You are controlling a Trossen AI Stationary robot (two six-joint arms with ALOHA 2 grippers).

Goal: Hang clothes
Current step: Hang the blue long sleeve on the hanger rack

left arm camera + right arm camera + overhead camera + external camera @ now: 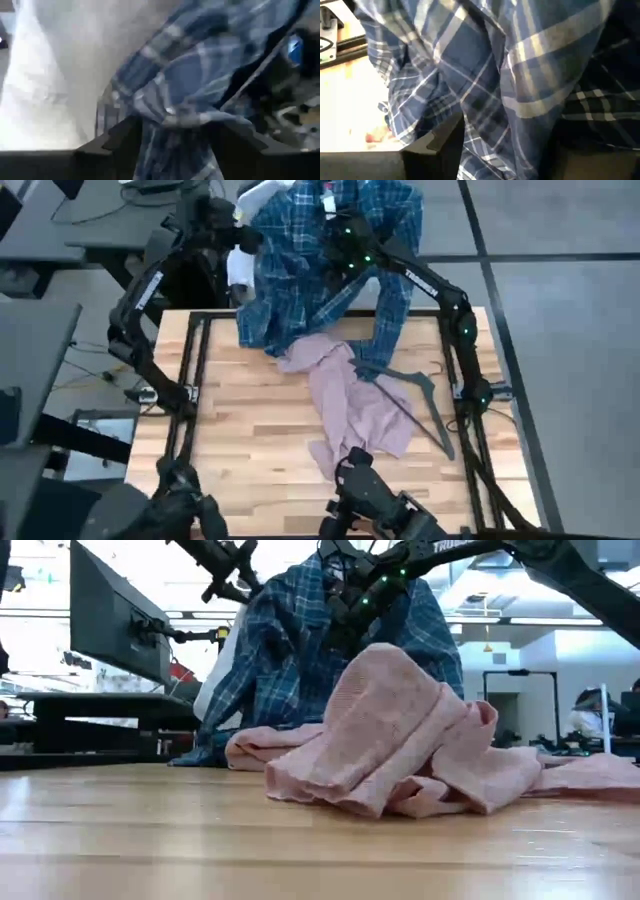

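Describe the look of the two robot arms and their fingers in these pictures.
Both arms are dark, near-black jointed links. The right arm carries white lettering along its upper link and small green lights near the wrist and lower joints. The left arm has faint light lettering too. In the wrist views the left gripper and right gripper show broad, flat, matte black fingers with angled inner edges.
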